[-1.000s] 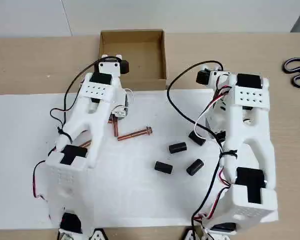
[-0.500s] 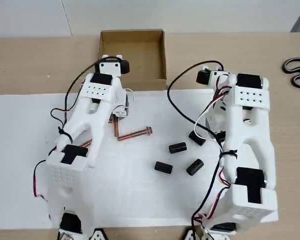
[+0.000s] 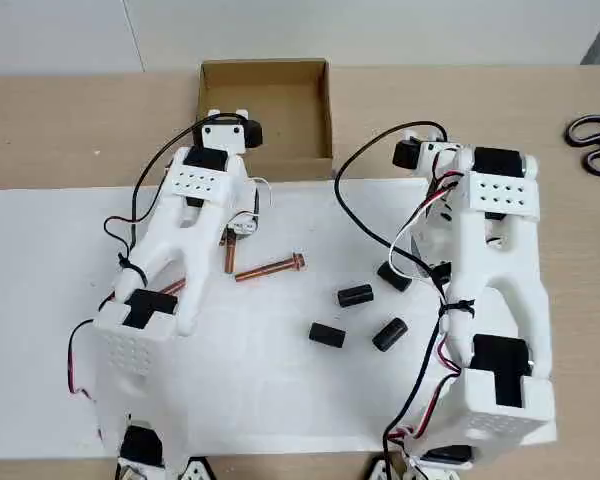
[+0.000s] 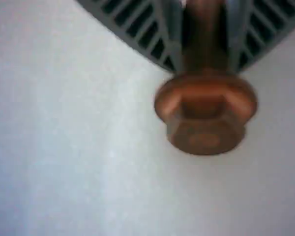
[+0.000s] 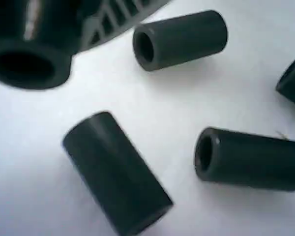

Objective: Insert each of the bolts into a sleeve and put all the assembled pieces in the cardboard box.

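My left gripper (image 4: pixel 206 49) is shut on the shank of a copper bolt (image 4: pixel 205 115), whose hex head hangs just above the white paper. From above, that bolt (image 3: pixel 229 257) sticks out below the left gripper (image 3: pixel 230 228). A second bolt (image 3: pixel 270 267) lies loose on the paper beside it, and a third (image 3: pixel 170 287) peeks out from under the left arm. My right gripper (image 5: pixel 44 29) is shut on a black sleeve (image 5: pixel 27 64), bore end showing. Loose sleeves (image 5: pixel 179 39) (image 5: pixel 115 172) (image 5: pixel 248 157) lie on the paper close by. The cardboard box (image 3: pixel 265 105) sits beyond the left arm.
White paper (image 3: pixel 40 300) covers the table's middle. Loose sleeves (image 3: pixel 356 295) (image 3: pixel 327 335) (image 3: pixel 390 334) lie between the arms, another (image 3: pixel 394 276) by the right arm's cables. Scissors (image 3: pixel 595 140) rest at the far right on bare wood.
The left gripper has barely moved with the bolt in it. The right arm has not moved.
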